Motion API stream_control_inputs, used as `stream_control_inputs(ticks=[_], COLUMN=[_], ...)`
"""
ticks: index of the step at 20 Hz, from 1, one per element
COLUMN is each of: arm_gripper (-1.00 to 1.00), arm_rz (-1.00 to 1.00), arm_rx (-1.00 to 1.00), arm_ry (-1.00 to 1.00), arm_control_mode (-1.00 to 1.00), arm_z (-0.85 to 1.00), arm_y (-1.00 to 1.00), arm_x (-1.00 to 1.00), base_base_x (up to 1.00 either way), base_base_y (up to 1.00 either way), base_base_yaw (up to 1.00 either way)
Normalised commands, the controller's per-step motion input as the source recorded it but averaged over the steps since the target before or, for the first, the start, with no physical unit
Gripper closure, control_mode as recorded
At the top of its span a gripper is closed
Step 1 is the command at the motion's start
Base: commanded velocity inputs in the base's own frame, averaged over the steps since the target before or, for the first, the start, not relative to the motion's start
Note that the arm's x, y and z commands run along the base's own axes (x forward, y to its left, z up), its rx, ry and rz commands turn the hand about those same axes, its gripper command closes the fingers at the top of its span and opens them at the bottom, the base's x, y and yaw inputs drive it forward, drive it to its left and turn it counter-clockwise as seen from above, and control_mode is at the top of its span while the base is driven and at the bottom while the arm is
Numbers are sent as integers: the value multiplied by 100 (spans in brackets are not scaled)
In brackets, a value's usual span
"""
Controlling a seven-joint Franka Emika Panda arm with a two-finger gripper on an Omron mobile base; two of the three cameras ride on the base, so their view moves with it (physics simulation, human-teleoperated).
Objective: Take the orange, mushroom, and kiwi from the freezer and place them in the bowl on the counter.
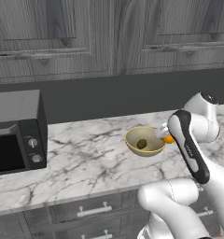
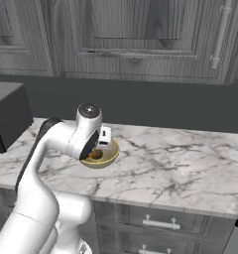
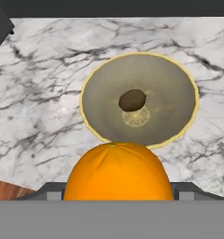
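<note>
The gripper [image 1: 166,135] pinches the orange [image 3: 117,172] just above the near rim of the bowl [image 3: 179,84], which sits on the counter [image 1: 86,158] ahead and below (the kiwi [image 3: 132,99] already lies inside); a short forward reach centres it.

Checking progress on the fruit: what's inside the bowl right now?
The kiwi lies in the bowl. The orange, in the gripper, covers the bowl's near rim.
</note>
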Motion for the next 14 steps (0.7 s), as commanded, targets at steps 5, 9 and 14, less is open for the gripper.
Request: stream_control_inputs(ticks=[5,9,14], arm_gripper=[100,100,100], arm_rz=[7,5,2], arm_rx=[0,0,0], arm_ry=[21,19,5], arm_control_mode=[-100,-100,-100], arm_z=[-46,-44,-59], arm_y=[0,0,0], arm_x=[99,63,28], base_base_x=[0,0,0], base_base_y=[0,0,0], base_base_yaw=[0,0,0])
